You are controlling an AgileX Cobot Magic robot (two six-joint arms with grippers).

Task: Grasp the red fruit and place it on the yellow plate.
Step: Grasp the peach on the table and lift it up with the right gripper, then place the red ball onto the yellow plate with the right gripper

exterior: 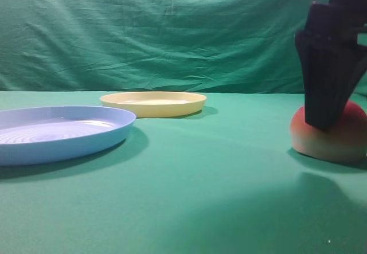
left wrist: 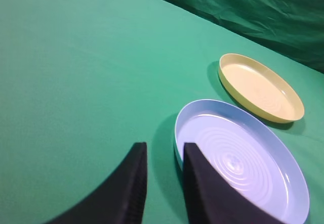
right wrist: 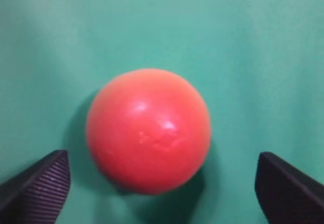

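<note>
One red fruit point(right wrist: 148, 130) sat on the green cloth point(exterior: 218, 174), right gripper point(right wrist: 162, 183) spread wide above it, gripping nothing, two plates well apart from it, yellow plate point(exterior: 153, 104), blue plate point(exterior: 57, 133), left gripper point(left wrist: 163, 183) narrowly parted, empty

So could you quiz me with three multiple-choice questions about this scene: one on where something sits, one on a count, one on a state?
1. Where is the red fruit?
A. on the yellow plate
B. on the green cloth
C. on the blue plate

2. How many plates are there?
A. one
B. two
C. three

3. The right gripper is:
A. open
B. shut on the fruit
C. holding a plate

Answers:
1 B, it rests on the green cloth.
2 B, yellow plate and blue plate.
3 A, its fingers stand wide either side of the fruit.
</note>
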